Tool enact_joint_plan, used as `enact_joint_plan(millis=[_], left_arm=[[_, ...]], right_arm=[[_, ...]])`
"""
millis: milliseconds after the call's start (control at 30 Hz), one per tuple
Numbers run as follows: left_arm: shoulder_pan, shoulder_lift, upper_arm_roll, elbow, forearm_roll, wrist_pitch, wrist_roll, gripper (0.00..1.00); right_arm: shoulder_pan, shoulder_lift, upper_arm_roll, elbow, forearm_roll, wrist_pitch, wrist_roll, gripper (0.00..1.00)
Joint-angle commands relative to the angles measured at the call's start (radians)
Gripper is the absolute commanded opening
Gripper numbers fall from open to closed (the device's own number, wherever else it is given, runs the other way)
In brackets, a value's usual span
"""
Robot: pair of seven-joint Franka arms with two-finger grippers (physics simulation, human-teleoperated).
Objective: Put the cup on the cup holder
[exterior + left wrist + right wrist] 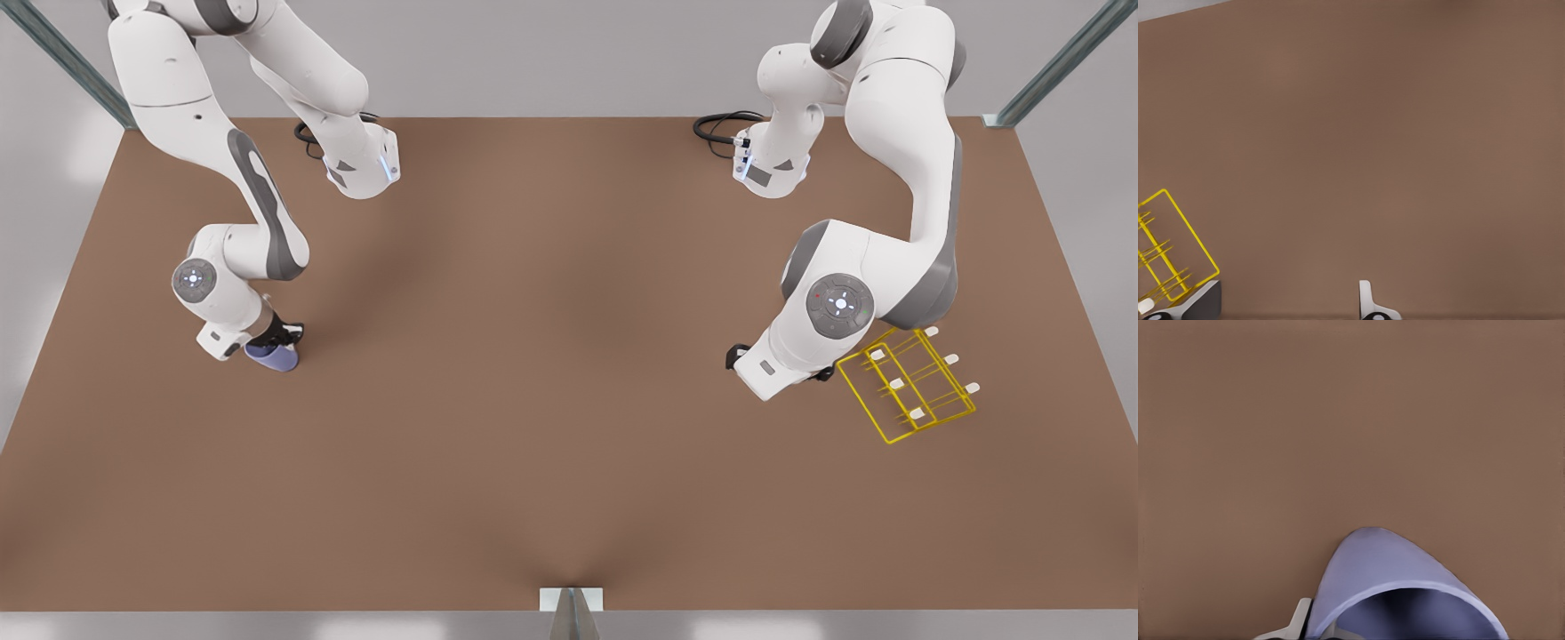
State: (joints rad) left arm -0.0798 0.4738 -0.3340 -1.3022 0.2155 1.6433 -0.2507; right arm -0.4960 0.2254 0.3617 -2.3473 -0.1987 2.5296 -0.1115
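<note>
Fingers, right gripper (277, 342): pinching the small lavender-blue tapered cup (272, 356) at its rim — one pale finger (1298, 620) lies against the cup's outer wall in the right wrist view.
Fingers, left gripper (1288, 303): spread apart, nothing between them; one pale fingertip (1366, 299) shows over bare counter.
Cup: tilted, its open mouth turned toward the wrist camera, held low over the brown counter (551, 373) at the front view's left.
Cup holder: yellow thin-wire rectangular rack (909, 384) with white-capped prongs, standing on the counter at the front view's right — well apart from the cup.
Left gripper, place: just beside the rack, on its side toward the counter's middle; whether a finger touches the wire I cannot tell.
Right gripper, place: low by the counter, at the cup.
</note>
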Motion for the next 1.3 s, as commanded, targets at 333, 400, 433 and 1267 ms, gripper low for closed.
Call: enact_joint_plan(millis=[333,400,433,1267], left_arm=[[-0.064,-0.029,-0.005,0.029,-0.248,-0.017,-1.133,1.00],[-0.141,0.011,-0.004,0.095,-0.248,0.039,-1.549,1.00],[-0.141,0.006,-0.005,0.097,-0.258,0.041,-1.674,1.00],[-0.071,0.058,-0.076,0.104,-0.128,-0.022,-2.086,1.00]], right_arm=[[0.243,0.114,0.155,0.397,0.116,-0.367,0.383,0.21],[0.372,0.192,0.149,0.508,0.128,-0.385,0.518,0.21],[0.431,0.204,0.151,0.534,0.130,-0.387,0.610,0.21],[0.639,0.902,0.517,1.011,0.320,0.380,0.792,0.21]])
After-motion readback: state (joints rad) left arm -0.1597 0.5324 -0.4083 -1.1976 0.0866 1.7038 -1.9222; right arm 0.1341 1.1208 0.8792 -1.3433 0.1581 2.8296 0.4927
